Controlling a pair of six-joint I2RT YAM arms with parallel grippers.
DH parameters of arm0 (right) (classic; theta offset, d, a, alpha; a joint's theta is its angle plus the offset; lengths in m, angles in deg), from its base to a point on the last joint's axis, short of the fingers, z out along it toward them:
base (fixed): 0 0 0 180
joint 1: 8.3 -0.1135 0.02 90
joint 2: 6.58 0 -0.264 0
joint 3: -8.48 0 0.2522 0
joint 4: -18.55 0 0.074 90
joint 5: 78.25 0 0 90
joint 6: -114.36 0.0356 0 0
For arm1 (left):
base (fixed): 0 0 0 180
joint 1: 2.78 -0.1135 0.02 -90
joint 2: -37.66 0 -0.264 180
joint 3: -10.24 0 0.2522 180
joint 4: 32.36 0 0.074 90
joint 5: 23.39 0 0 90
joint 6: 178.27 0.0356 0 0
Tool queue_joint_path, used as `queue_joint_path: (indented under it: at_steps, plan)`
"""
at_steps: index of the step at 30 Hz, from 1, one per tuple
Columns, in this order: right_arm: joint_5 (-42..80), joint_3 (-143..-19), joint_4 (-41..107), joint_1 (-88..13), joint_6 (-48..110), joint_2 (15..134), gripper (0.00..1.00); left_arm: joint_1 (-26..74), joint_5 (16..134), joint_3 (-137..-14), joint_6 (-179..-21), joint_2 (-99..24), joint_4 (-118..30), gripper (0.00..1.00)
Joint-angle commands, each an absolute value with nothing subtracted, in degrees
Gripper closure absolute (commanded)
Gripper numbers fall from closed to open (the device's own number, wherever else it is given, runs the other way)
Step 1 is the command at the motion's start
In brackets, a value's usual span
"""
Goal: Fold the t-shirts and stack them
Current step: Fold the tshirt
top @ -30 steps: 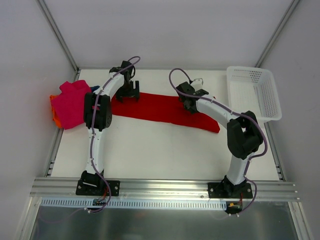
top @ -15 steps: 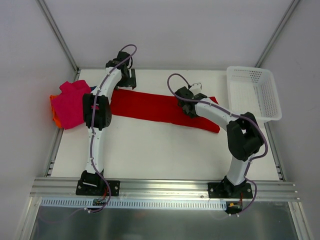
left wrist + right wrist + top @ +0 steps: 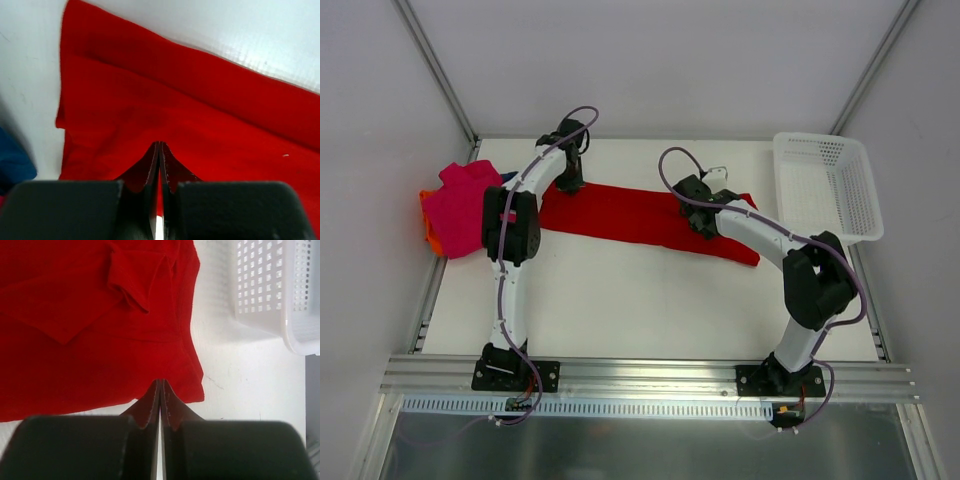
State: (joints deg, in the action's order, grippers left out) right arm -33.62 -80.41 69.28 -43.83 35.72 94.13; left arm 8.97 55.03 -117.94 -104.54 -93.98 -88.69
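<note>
The red t-shirt (image 3: 630,215) lies as a long flat strip across the far half of the table, also seen in the wrist views (image 3: 200,100) (image 3: 75,340). My left gripper (image 3: 568,183) (image 3: 159,143) is just above its left end, jaws shut, holding nothing. My right gripper (image 3: 703,218) (image 3: 159,381) is shut above the cloth just inside a corner at the right end. A magenta-pink t-shirt (image 3: 465,205) sits bunched at the far left on an orange one (image 3: 430,237). A bit of a dark blue one (image 3: 508,177) (image 3: 15,160) shows beside them.
A white mesh basket (image 3: 825,185) (image 3: 270,285) stands at the far right edge of the table, close to the red shirt's right end. The white table (image 3: 620,300) is framed by a metal rail along the near side, where both arm bases sit.
My left gripper stayed near the shirt's left end and closed from wide open. My right gripper's jaws closed fully, staying near the same spot.
</note>
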Motion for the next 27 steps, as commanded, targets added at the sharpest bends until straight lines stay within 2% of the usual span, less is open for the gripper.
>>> queue_joint_path:
  at_steps: [1,9,17,27]
  plan:
    - [-30.28,-81.04,68.44,-43.98,37.19,93.88,1.00,9.96,54.74,-116.99,-104.97,-89.78,-86.81,1.00]
    - [-26.31,-81.65,71.60,-43.28,39.83,97.92,1.00,9.96,55.27,-112.08,-106.11,-91.28,-87.08,1.00]
    - [-22.18,-91.04,75.02,-39.24,38.25,107.13,1.00,9.88,55.27,-107.33,-106.98,-90.05,-86.99,1.00]
    - [-18.32,-101.51,78.54,-33.44,34.39,116.72,0.99,10.58,55.01,-94.42,-111.73,-83.73,-86.47,1.00]
